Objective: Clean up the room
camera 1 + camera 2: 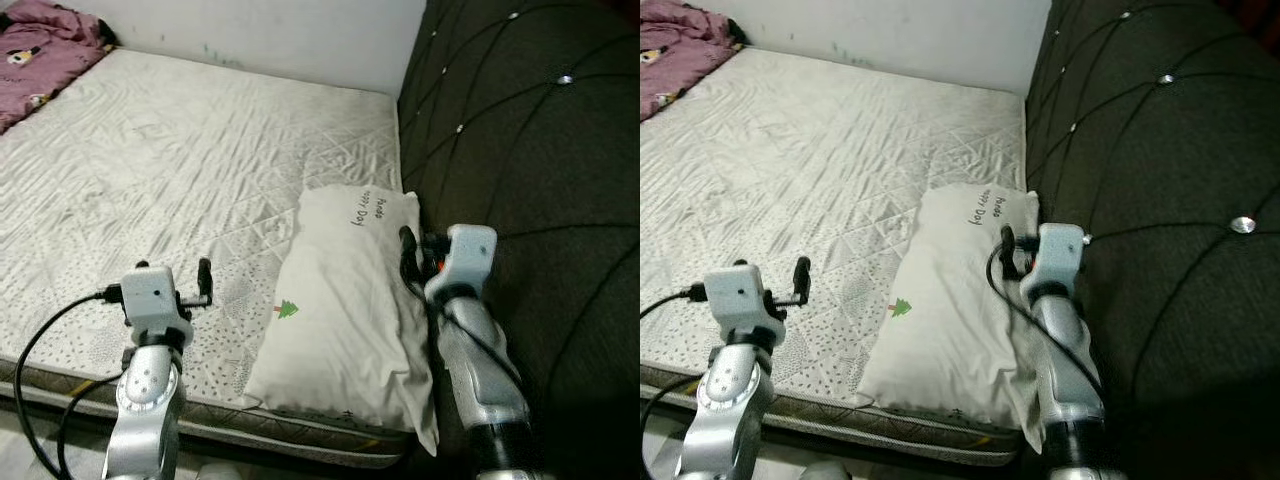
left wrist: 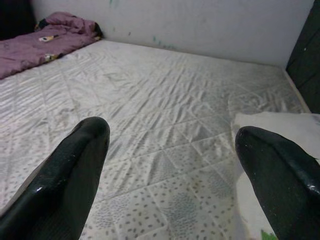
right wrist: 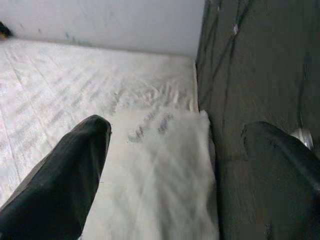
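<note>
Two hands hover over the near edge of a bed (image 1: 170,150), both released and holding nothing; the left hand (image 1: 205,282) sits at about 7 o'clock in the head view, its black fingers (image 2: 75,170) spread wide above the dotted hem of the mattress; the right hand (image 1: 408,250) sits at about 4 o'clock, its fingers (image 3: 70,170) likewise apart, poised over the right edge of a white pillow (image 1: 345,310).

That pillow lies lengthwise at the head end of the bed, its right side touching the dark quilted headboard (image 1: 520,150), its near end drooping a little past the mattress edge; a small green tree print (image 1: 288,309) marks its left side and some handwriting-style lettering (image 1: 368,206) its far end; it seems to belong against the headboard, so the open right hand beside it looks either ready to straighten it or just let go of it, I cannot tell which.

At 11 o'clock, well apart from both hands, a crumpled purple blanket (image 1: 45,50) sits bunched in the far corner against the white wall (image 1: 280,30); judged as tidying, that heap looks like the job left, and reaching it would call for a walk around the bed.
</note>
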